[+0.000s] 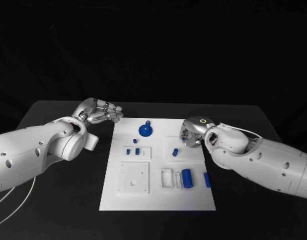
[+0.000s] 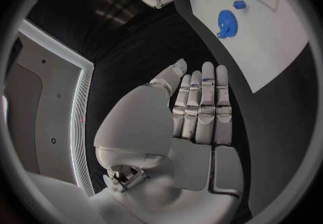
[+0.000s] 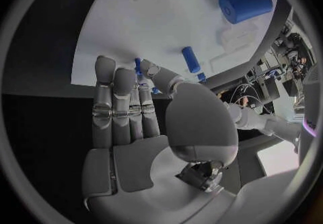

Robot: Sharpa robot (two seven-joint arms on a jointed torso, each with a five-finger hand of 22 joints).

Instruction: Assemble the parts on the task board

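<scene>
While the right hand already holds a small blue part, the task board lies flat in the middle of the black table between the two arms, long axis running away from the robot. Blue parts on it: a gear at the far end, a small peg just inboard of the right hand, two small blocks on a raised white plate left of centre, a fat cylinder and a slim bar nearer the robot on the right side. A square white plate with holes sits near-left and a white slotted holder next to the cylinder.

Right hand is over the board's right edge at the far half. In the right wrist view the fingers are bent, thumb closed towards them, a small blue part pinched between; the peg lies just past the fingertips, long axis roughly along them. My read: the right hand is nearest that peg, but will likely place the part it holds next.

Left hand hangs off the board past its far-left corner over bare table, with straight fingers close together, holding nothing. The gear is its closest part but clearly apart.

Nothing stands between the right fingers and the peg; the cylinder is well clear.
</scene>
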